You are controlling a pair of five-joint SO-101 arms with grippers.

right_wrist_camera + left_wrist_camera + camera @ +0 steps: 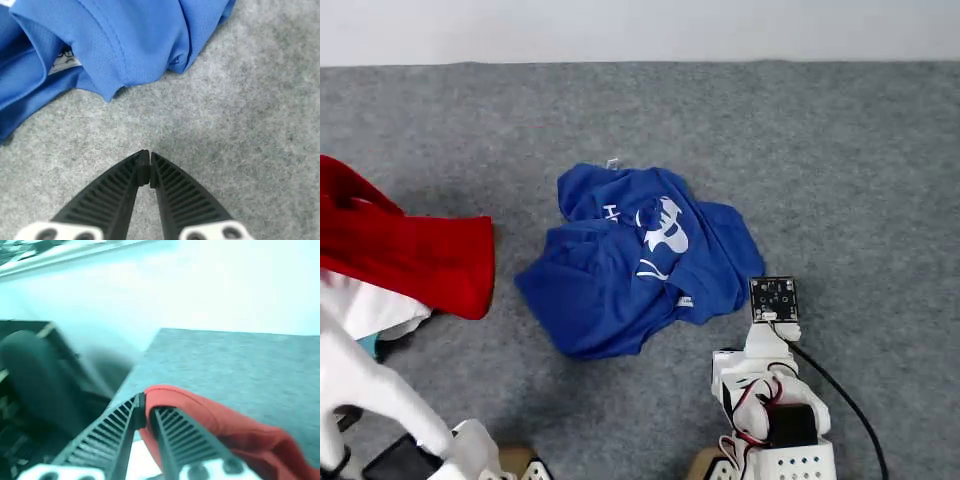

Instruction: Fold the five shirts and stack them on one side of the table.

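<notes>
Centrally on the grey felt-like surface (840,150) lies the crumpled blue jersey shirt (620,270), likely soft, light and limp, best gripped at a hem corner, while the red fabric shirt (410,255) hangs pinched in the left gripper's (145,407) fingers and the right gripper's (145,169) fingers sit pressed together, empty, near the blue hem.

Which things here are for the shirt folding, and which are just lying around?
For the job:
crumpled blue shirt
red shirt, pinched in the left gripper
white cloth under it, likely another shirt
right gripper, shut on nothing near the blue shirt

Just there:
black cable
grey table cover
</notes>
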